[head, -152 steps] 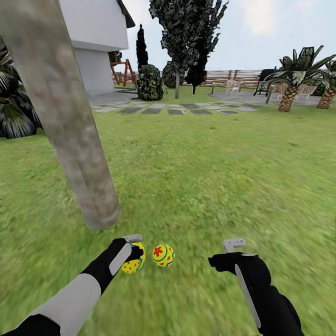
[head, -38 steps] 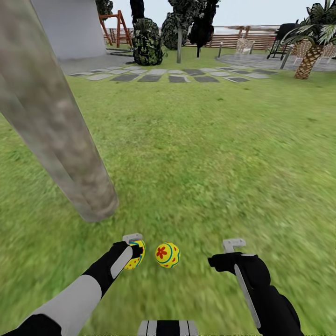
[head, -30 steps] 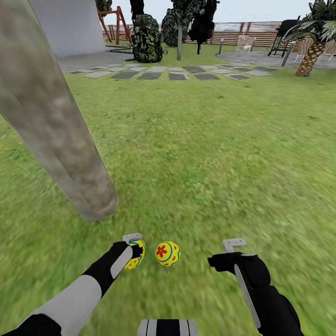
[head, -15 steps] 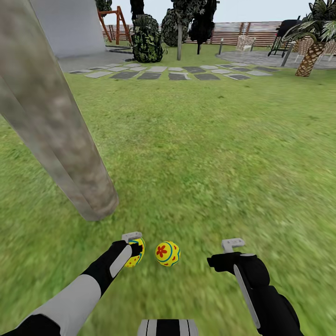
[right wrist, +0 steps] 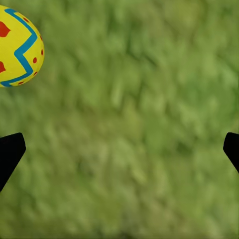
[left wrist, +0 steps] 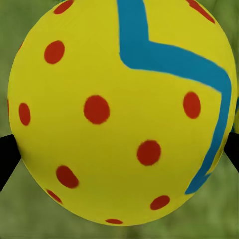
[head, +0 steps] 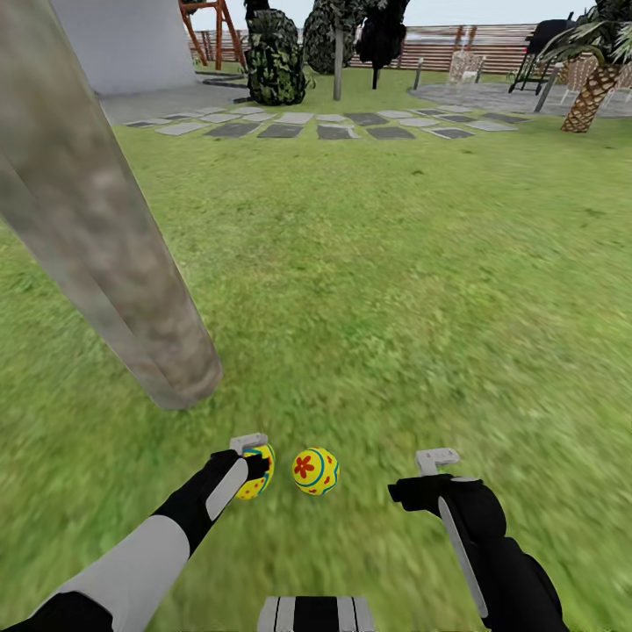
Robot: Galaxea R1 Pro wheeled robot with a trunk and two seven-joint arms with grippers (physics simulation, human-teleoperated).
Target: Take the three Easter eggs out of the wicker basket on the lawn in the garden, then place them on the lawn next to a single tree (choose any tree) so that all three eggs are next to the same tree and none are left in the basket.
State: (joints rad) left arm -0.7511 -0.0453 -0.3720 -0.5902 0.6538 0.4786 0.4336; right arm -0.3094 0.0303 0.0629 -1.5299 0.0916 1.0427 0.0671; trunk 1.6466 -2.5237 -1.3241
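Head tilted down, left hand [head: 252, 463] gripping egg [left wrist: 119, 112]

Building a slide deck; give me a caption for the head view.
Left gripper holds one Easter egg beside another on the lawn, near the tree.

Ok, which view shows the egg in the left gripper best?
Left wrist view: the held egg is close up between the fingertips, dots and zigzag clear. Head view shows it small, partly hidden by the left gripper.
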